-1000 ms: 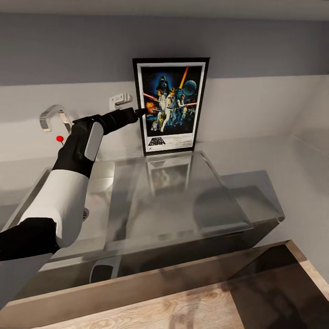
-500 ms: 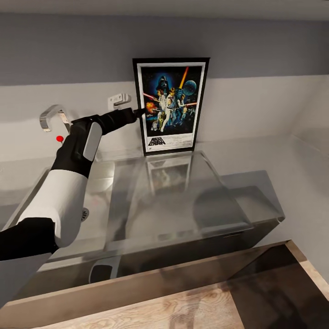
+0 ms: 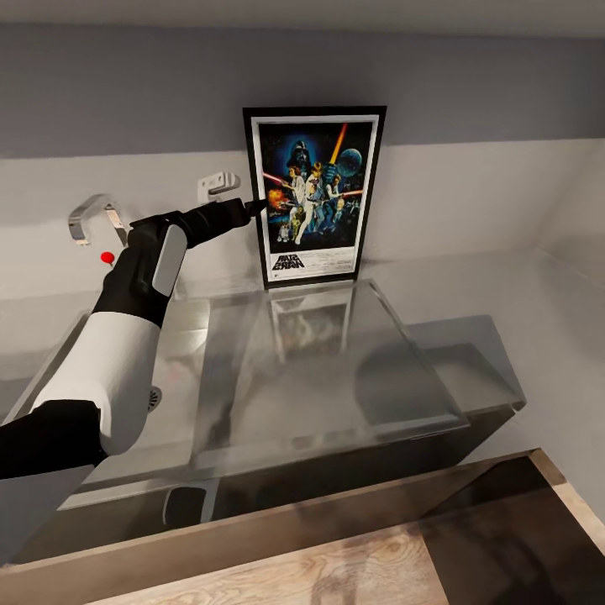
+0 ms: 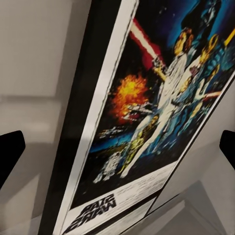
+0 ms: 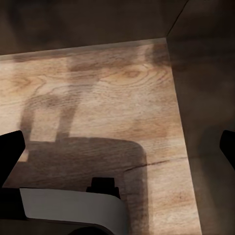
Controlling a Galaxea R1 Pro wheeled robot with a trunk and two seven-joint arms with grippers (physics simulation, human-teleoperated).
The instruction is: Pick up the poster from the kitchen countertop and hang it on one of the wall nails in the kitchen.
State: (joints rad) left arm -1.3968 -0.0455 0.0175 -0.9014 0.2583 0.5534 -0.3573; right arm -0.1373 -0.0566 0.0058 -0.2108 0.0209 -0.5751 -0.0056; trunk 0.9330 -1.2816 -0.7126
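Head view: black-framed poster [image 3: 313, 196] stands upright on the kitchen countertop [image 3: 470, 336].

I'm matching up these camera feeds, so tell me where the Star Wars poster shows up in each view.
Head view: the poster stands upright at the centre back of the kitchen countertop, against the wall, with the left gripper at its left edge.
Left wrist view: the poster seen close, running slantwise across the picture.
Right wrist view: not in it; wood floor.
Shared landmark: the poster's logo strip, in the head and left wrist views.
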